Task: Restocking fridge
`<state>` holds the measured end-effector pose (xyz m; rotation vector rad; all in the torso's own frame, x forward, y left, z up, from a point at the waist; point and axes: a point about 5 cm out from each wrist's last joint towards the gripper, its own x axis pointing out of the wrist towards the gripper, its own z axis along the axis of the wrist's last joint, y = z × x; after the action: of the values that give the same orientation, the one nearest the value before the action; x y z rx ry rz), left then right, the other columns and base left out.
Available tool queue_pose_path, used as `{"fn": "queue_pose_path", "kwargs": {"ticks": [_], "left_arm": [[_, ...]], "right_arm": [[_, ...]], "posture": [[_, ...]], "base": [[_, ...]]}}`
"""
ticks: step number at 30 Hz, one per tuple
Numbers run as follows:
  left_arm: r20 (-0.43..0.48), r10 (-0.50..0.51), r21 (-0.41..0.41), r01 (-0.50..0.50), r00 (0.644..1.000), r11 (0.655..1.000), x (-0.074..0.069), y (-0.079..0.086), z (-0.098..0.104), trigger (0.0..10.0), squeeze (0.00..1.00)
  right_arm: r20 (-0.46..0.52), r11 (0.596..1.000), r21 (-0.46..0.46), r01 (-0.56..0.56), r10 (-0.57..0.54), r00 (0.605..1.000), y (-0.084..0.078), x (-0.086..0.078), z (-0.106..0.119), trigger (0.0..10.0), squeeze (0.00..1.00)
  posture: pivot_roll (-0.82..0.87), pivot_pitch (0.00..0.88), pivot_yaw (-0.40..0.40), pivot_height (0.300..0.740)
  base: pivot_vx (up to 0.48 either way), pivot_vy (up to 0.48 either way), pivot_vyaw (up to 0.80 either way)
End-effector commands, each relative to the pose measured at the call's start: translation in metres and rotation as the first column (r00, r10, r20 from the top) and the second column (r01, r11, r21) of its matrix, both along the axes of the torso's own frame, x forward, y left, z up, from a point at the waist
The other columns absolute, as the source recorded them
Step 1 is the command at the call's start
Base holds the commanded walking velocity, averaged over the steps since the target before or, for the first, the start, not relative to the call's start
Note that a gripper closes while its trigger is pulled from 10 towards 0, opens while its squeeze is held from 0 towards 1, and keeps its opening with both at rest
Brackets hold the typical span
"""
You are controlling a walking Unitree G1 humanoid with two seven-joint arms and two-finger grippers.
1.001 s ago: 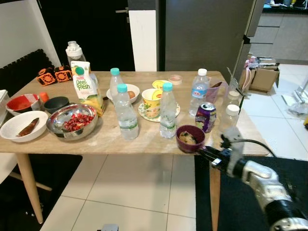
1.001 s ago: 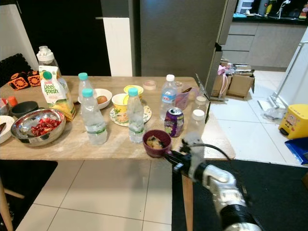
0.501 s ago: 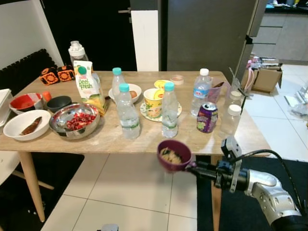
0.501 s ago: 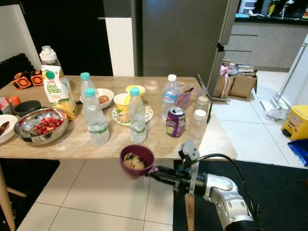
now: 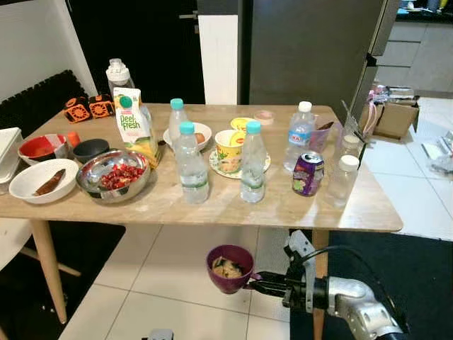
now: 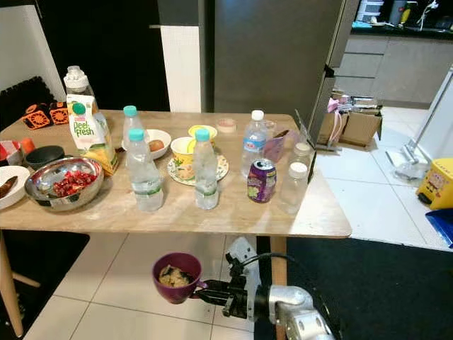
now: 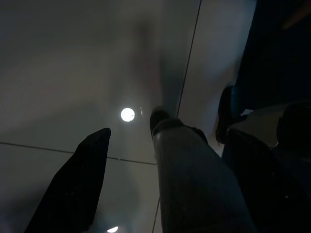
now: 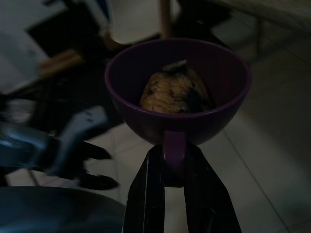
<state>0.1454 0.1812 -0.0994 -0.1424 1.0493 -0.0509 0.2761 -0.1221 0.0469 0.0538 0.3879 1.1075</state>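
You are looking at a dark grey fridge (image 5: 304,49) standing behind a wooden counter (image 5: 212,205) crowded with items. On that counter, a steel bowl (image 5: 113,176) of red pieces is sitting near the left end, with a juice carton (image 5: 132,126) just behind it. Three teal-capped water bottles (image 5: 192,164) are standing upright around the middle, and a purple can (image 5: 307,174) is standing toward the right edge.

Your right gripper (image 5: 256,281) is holding a purple cup (image 5: 229,268) out below the counter's front edge, over the tiled floor (image 5: 170,276) and well apart from the fridge. The cup is staying upright with its mouth facing up; its short handle is pointing back toward the arm, and the arm's long axis is running roughly level from the right.

The right wrist view is giving you a closer look: the fingers (image 8: 146,194) are clenching the cup's handle from both sides, and brownish food (image 8: 175,92) is sitting inside the cup.

The left wrist view is dark; the left gripper (image 7: 126,184) is hanging over pale floor with its fingers spread apart, grasping nothing.
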Motion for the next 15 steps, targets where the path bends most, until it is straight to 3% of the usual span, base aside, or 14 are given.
{"fn": "queue_pose_path", "kwargs": {"ticks": [1,6,10,15], "left_arm": [[-0.002,0.012,-0.007,-0.012,1.000,1.000,-0.001,-0.002,-0.001,10.0,0.00],[0.008,0.026,-0.010,-0.026,1.000,1.000,0.000,-0.002,0.000,10.0,0.00],[0.013,0.039,-0.004,-0.039,0.999,0.999,0.001,-0.001,0.000,10.0,0.00],[0.005,0.069,-0.001,-0.069,0.998,0.998,0.001,0.001,0.000,10.0,0.00]], "right_arm": [[0.040,1.000,-0.007,0.007,-0.007,0.999,0.003,0.002,0.002,10.0,0.00],[0.078,0.999,0.000,-0.054,0.054,0.996,0.007,-0.001,0.004,10.0,0.00],[0.095,0.987,-0.117,-0.110,0.122,0.988,0.007,-0.006,-0.006,10.0,0.00],[0.090,0.973,-0.208,-0.101,0.121,0.989,0.003,-0.009,-0.020,10.0,0.00]], "posture": [[-0.05,0.000,0.009,0.740],[-0.05,0.000,0.009,0.740],[-0.05,0.000,0.009,0.740],[-0.05,0.000,0.008,0.740]], "base": [[0.000,0.000,0.00],[0.000,0.000,0.00],[0.000,0.000,0.00],[0.000,0.000,0.00]]}}
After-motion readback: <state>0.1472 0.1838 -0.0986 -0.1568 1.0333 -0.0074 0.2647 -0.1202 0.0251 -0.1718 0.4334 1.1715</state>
